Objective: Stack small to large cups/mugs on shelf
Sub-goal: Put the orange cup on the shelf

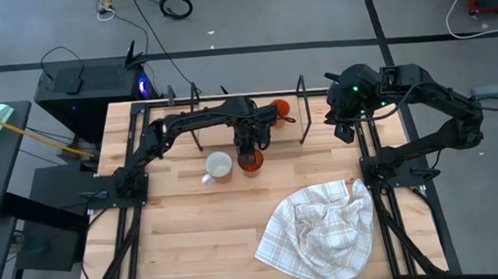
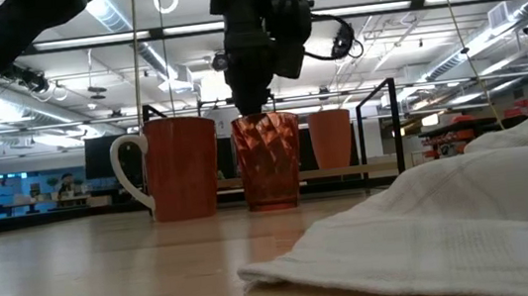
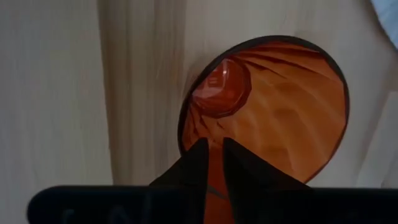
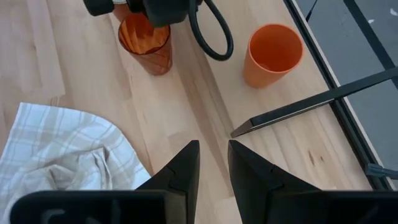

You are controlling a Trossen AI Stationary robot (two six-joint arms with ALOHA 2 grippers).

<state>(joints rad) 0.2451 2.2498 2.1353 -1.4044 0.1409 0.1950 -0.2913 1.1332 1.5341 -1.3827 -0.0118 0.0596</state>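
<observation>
Left gripper (image 3: 211,163): fingers nearly closed, over the open mouth of your translucent dark-orange faceted tumbler (image 2: 267,160), which stands on the wooden table just beside the white handled ceramic mug (image 1: 218,166), at its 3 o'clock. Likely light, rigid, slick plastic; grip the wall firmly. Right gripper (image 4: 213,163): slightly parted, idle, holding nothing.

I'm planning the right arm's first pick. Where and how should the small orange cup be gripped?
Grip the small orange cup across its rim, coming straight down from above. It stands upright, mouth open, has no handle, and its walls taper downward. The black shelf bar lies close beside it, so a side approach looks cramped.
</observation>
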